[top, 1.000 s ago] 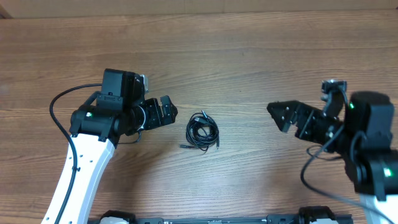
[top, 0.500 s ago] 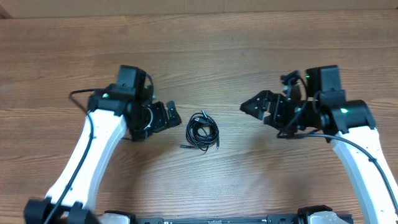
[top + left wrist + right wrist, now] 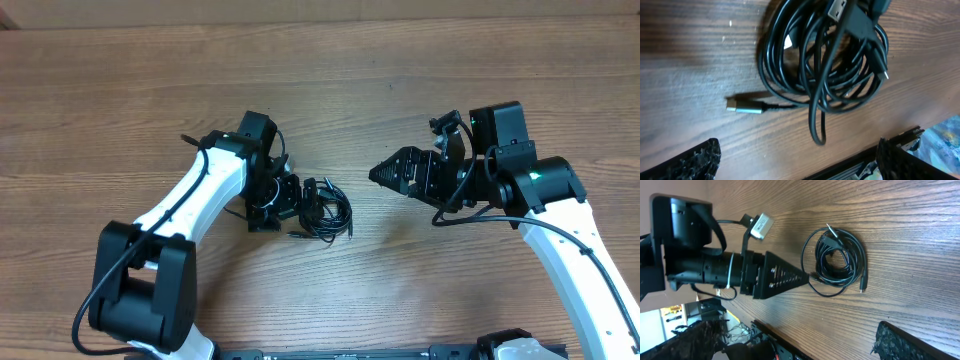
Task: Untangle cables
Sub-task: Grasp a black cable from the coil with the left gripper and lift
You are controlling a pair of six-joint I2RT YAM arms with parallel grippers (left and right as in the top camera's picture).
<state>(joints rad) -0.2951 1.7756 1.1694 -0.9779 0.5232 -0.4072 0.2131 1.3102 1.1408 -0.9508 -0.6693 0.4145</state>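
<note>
The brown wooden tabletop (image 3: 400, 70) is the biggest thing here, and it goes on past both of my tools.

My left tool (image 3: 300, 198) is down low and open wide. My right tool (image 3: 378, 172) is open wide too, but it is well apart from the cables, with bare wood in front of its tip. So my left arm is the near one.

The bundle of black cables (image 3: 328, 212) lies flat on the tabletop, just in front of my left tool. It is right at the tips of that tool, so close that from above I cannot tell if they touch. It is a roundish coil with no real long side, and the strands cross over each other many times.

One thin loop (image 3: 816, 132) sticks out of the coil toward my left tool. It points into the gap between my two fingers (image 3: 700, 160).

The smallest thing is a grey plug (image 3: 742, 106) on a loose end. It lies sideways, pointing away from the coil, not at either finger.

I think the loop is the easy bit to pinch first.
</note>
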